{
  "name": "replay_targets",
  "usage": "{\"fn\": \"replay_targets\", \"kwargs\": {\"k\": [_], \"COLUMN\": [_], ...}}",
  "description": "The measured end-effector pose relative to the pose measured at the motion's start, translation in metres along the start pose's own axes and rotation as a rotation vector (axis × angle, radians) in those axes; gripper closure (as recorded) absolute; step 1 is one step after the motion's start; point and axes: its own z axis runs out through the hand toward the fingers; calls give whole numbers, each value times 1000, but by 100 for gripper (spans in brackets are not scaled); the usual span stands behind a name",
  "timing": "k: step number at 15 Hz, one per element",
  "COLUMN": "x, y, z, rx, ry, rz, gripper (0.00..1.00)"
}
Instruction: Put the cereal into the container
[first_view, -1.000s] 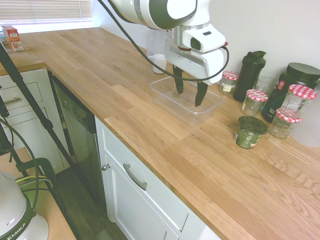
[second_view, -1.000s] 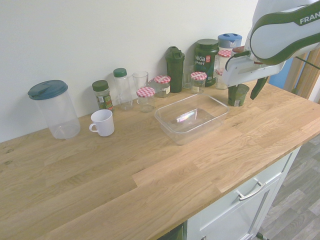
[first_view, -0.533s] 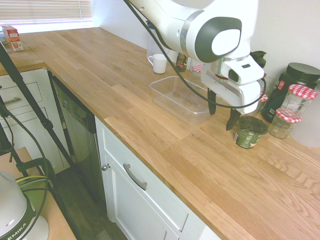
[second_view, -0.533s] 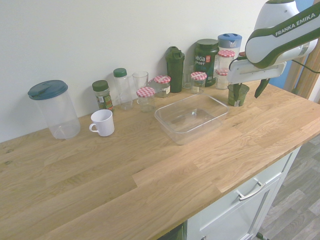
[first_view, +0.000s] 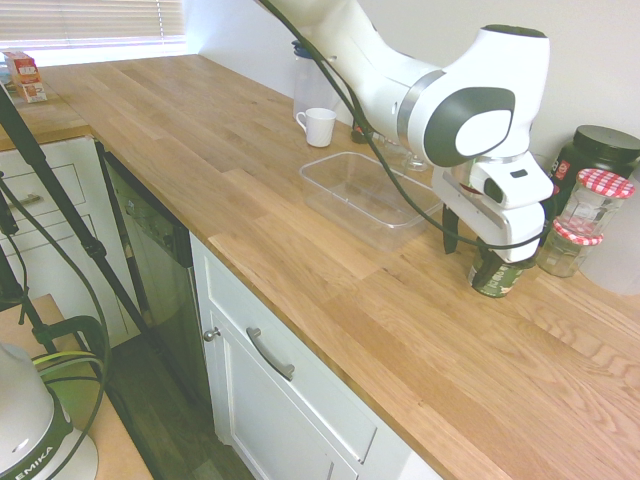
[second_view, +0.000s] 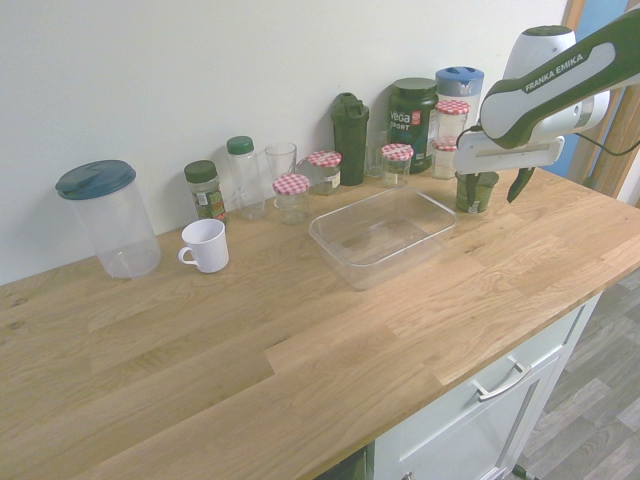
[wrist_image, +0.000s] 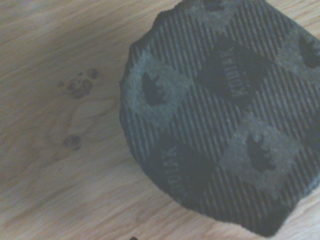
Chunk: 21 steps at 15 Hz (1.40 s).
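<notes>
The cereal (first_view: 497, 279), a squat dark green tub, stands upright on the wooden counter, right of the container in the first exterior view. My gripper (first_view: 487, 252) is open and has come down beside it, the fingers not yet around the tub; I cannot tell if they touch it. The second exterior view shows the cereal (second_view: 477, 192) beside the spread fingers of the gripper (second_view: 488, 188). Its striped dark lid (wrist_image: 225, 115) fills the wrist view. The container (first_view: 318, 178), a shallow clear tub, sits empty beside it, and its rim (second_view: 330, 228) is towards mid-counter.
Glass jars with red-checkered lids (first_view: 595, 196), a dark Vega tub (second_view: 412, 112) and a black shaker bottle (second_view: 351, 124) line the wall behind. A white mug (second_view: 206, 245), a clear jug (second_view: 110, 218) and spice bottles (second_view: 204, 189) stand further along. The counter's front edge (first_view: 300, 300) is near.
The arm swung from above the container over to the cereal and dropped, so the open fingers now stand beside the tub. Nothing on the counter has shifted.
</notes>
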Motion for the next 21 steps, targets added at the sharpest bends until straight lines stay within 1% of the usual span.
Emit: {"fn": "replay_targets", "kwargs": {"k": [5,11,15,16,21], "x": [8,25,30,31,36], "y": [-9,-19,-25,-26,-27], "z": [23,24,26,29,33], "rx": [31,93,109,108,120], "ry": [-8,11,25,29,48], "rz": [47,101,110,114,124], "gripper": [0,0,0,100,100]}}
